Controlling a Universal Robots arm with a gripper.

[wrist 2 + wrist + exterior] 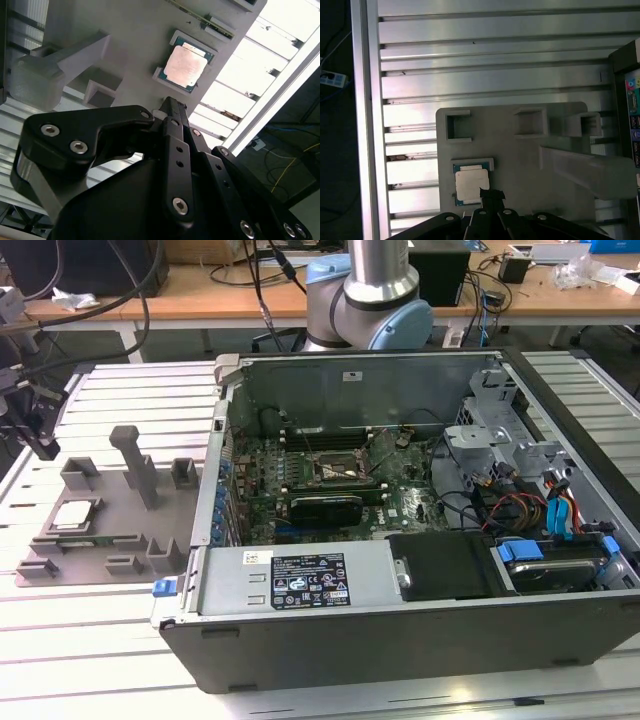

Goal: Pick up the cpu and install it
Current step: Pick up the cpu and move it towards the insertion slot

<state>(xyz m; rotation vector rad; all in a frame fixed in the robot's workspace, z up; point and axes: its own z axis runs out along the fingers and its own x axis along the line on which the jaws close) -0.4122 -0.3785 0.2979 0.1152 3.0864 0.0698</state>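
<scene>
Gripper [171,104] hung over the grey tray [520,165]. Fingers were drawn together to a narrow point, with nothing held between them. In both wrist views the tip sat just at one corner of the cpu [470,182]. It did not touch the chip but hovered above it.

The cpu lay flat in its shallow square nest on the tray, metal top up, pale and shiny. A thin blue-green edge showed round the metal.

In the exterior view the tray rested on the slatted aluminium table [120,390], at the exterior view's left. It sat just beside the open computer case [400,640]. The cpu was on the part of the tray away from the case. A tall grey post [135,465] rose from the tray between the cpu and the case. Several square open-topped pockets [457,126] stood near it along the tray.

The case lay on its side with the side panel off and the motherboard [300,480] exposed. The socket [338,468], in its dark frame, sat near the middle of the board, well apart from the cpu. The base of my arm [370,290] stood behind the case.
</scene>
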